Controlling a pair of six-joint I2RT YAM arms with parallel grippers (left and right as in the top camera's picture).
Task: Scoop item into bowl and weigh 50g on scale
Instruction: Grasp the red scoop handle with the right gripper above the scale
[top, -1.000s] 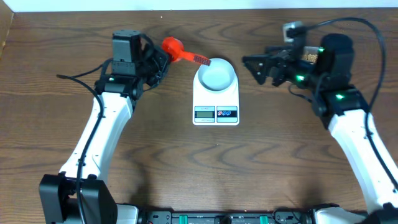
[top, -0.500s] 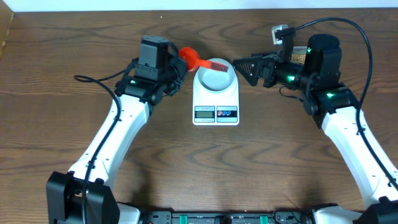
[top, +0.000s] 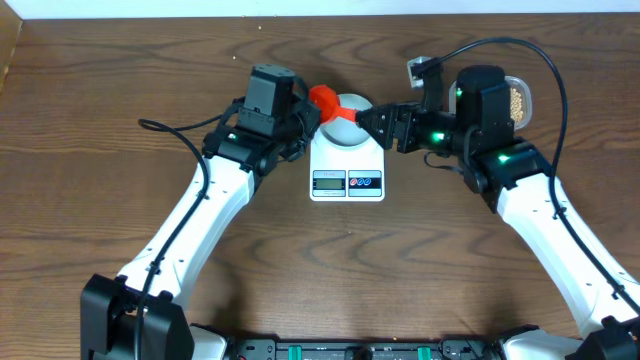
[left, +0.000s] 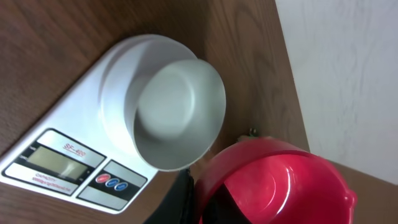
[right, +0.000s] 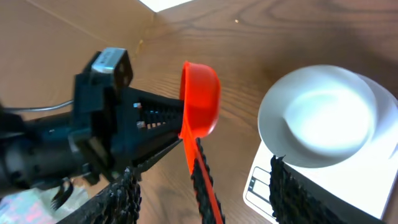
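My left gripper (top: 308, 112) is shut on the cup end of a red scoop (top: 322, 99) and holds it at the back left rim of the bowl (top: 352, 128). The cup (left: 273, 186) looks empty. The pale bowl (left: 177, 118) is also empty and stands on the white scale (top: 347, 182). My right gripper (top: 374, 122) is open beside the bowl. In the right wrist view the scoop's handle (right: 208, 199) runs between its fingers (right: 124, 193) without touching either. The beans (top: 517, 98) lie in a clear tub behind the right arm.
The scale's display and its red and blue buttons (left: 112, 182) face the table's front. The table's back edge and a white wall (left: 348, 74) are just behind the scoop. The left arm's cable (top: 175, 130) runs along the arm and loops out beside it.
Both arms have moved inward to the scale. The left brought the scoop to the bowl's rim. The right gripper came in around the handle with its jaws narrowing.
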